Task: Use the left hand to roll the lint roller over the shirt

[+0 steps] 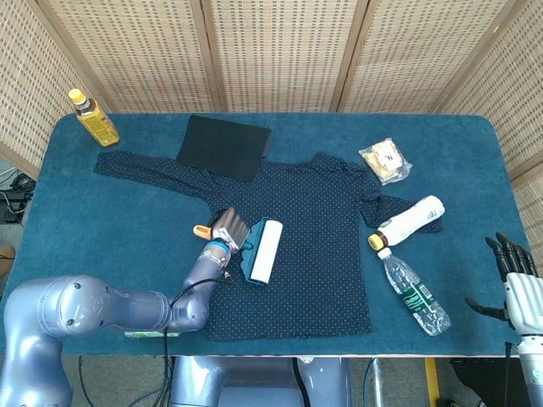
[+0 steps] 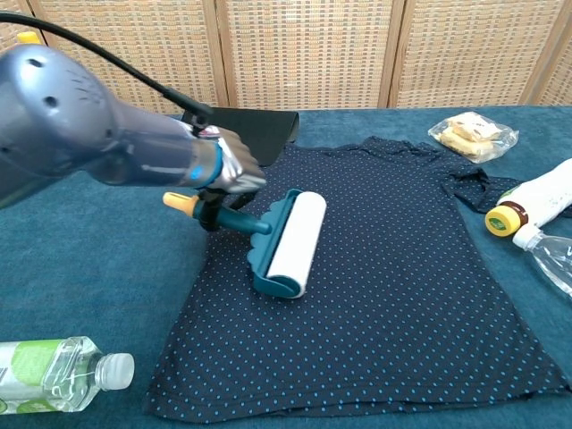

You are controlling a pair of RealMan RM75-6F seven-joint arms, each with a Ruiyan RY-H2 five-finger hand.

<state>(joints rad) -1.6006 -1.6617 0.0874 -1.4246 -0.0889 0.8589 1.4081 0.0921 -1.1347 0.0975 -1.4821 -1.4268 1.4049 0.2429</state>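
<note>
On a blue table (image 1: 127, 212), the left hand (image 2: 228, 170) grips the lint roller (image 2: 284, 243) on the shirt's (image 2: 384, 268) left side; steady, even downward pressure should suit.

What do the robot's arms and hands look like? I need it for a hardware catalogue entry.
The left arm is a rounded, glossy silver-grey shell with a black cable running along it and a blue ring at the wrist. The left hand is metallic silver-grey. The right hand has black fingers on a pale grey-white palm and wrist; little of its arm shows.
</note>
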